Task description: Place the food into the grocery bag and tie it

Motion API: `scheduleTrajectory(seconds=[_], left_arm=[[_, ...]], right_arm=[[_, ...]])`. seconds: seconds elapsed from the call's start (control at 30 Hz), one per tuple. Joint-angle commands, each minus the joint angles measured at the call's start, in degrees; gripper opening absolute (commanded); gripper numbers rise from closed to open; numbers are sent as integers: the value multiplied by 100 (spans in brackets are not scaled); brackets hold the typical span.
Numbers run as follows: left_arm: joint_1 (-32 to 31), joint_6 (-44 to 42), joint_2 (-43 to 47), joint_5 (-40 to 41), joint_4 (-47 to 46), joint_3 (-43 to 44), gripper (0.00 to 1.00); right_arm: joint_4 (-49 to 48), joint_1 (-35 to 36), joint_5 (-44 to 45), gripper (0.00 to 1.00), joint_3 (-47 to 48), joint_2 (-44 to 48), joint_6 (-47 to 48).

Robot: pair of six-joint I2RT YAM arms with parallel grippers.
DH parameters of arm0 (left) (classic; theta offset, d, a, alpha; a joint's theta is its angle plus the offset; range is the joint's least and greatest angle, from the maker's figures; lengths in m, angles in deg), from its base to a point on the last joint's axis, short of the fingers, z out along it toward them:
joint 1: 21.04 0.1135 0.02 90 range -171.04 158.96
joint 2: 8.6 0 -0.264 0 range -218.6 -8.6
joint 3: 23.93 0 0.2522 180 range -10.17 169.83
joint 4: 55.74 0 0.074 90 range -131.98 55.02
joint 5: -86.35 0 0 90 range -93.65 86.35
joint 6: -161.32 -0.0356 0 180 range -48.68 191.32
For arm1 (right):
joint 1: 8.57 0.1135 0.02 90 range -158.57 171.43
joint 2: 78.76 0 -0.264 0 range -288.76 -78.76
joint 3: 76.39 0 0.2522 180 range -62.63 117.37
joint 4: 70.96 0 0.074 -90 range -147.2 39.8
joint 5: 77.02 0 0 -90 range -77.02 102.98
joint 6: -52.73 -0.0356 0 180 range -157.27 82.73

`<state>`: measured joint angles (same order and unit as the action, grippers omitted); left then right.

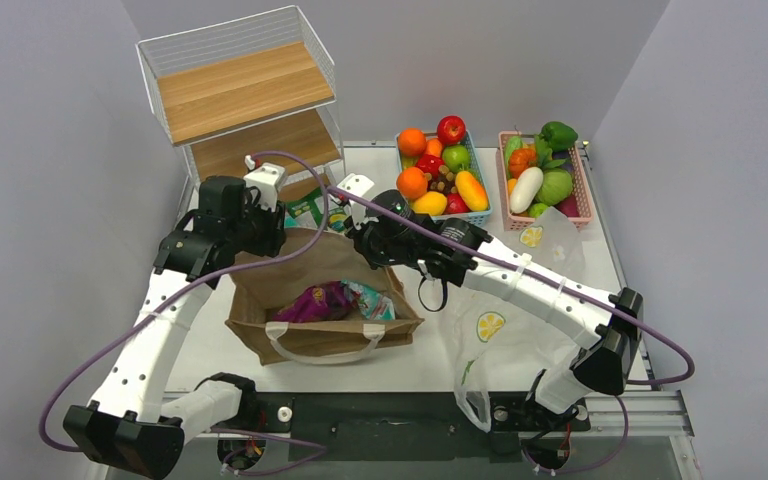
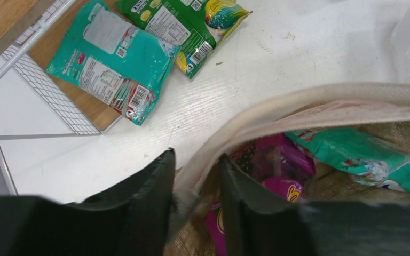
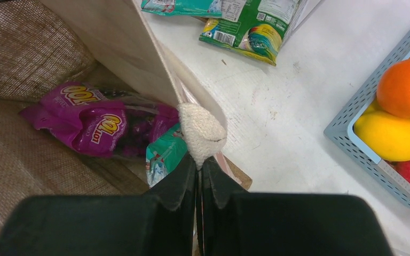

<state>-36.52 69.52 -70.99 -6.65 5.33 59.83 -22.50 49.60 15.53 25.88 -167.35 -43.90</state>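
Left wrist view: we find the left gripper point(image 2: 196, 160) at the bottom centre of the frame. Its dark fingers point(image 2: 149, 192) are drawn to a narrow gap, with the cream handle strip point(image 2: 277, 109) of the brown burlap bag point(image 2: 395, 133) between them.

In the right wrist view, the right gripper point(image 3: 198, 160) has its fingers almost together. They are clamped on the woven cream end of the same handle point(image 3: 202, 130) at the bag's rim.

Inside the bag, left of centre in that view, lies a purple packet point(image 3: 96, 125). Its yellow lettering is upside down and appears to read "LOT 100". A teal packet point(image 3: 165, 154) lies beside it; its print is too small to read.

Two packets are outside the bag, at the upper left of the left wrist view. A second teal packet point(image 2: 112, 58) rests partly on the base of the wire shelf point(image 2: 48, 90), and a green packet point(image 2: 187, 24) lies on the white table point(image 2: 299, 53). Both show barcodes and QR squares, but we cannot read the text.

An orange point(image 3: 405, 88) and a yellow fruit point(image 3: 389, 136) sit in the blue basket point(image 3: 352, 138) at the right edge of the right wrist view.

In the top view, a pink basket point(image 1: 585, 190) of produce stands to the right of the blue one. The lemon-printed plastic bag point(image 1: 500, 340) lies on the table at right of centre, beside the burlap bag.
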Motion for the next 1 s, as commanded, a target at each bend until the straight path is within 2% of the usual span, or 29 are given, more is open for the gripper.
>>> scheduleTrajectory(seconds=[0.0, 0.1, 0.17, 0.47, 0.53, 0.6, 0.63, 0.73, 0.97], left_arm=[[112, 75, 104, -283, -162, -54, 24], [116, 141, 202, -361, -29, -130, 7], [112, 352, 355, -430, 37, -205, 1], [115, 1456, 1015, -507, 437, -450, 0], [116, 1690, 1027, -527, 530, -374, 0], [115, 1886, 1012, -540, 634, -301, 0], [116, 1943, 993, -537, 663, -271, 0], [116, 2141, 970, -591, 704, -297, 0], [116, 2328, 1100, -646, 491, -608, 0]], right_arm=[[-756, -22, 84, 0, 63, 356, 11], [-826, -73, 186, 0, 123, 311, -31], [-844, -119, 353, 0, 217, 240, -121], [-562, -236, 601, 0, 992, -316, -407], [-449, -248, 711, 6, 1166, -436, -447], [-333, -252, 789, 20, 1337, -539, -487], [-306, -264, 816, 33, 1404, -555, -501], [-251, -296, 952, 52, 1446, -543, -505], [-163, -367, 1166, 64, 1404, -368, -459]])
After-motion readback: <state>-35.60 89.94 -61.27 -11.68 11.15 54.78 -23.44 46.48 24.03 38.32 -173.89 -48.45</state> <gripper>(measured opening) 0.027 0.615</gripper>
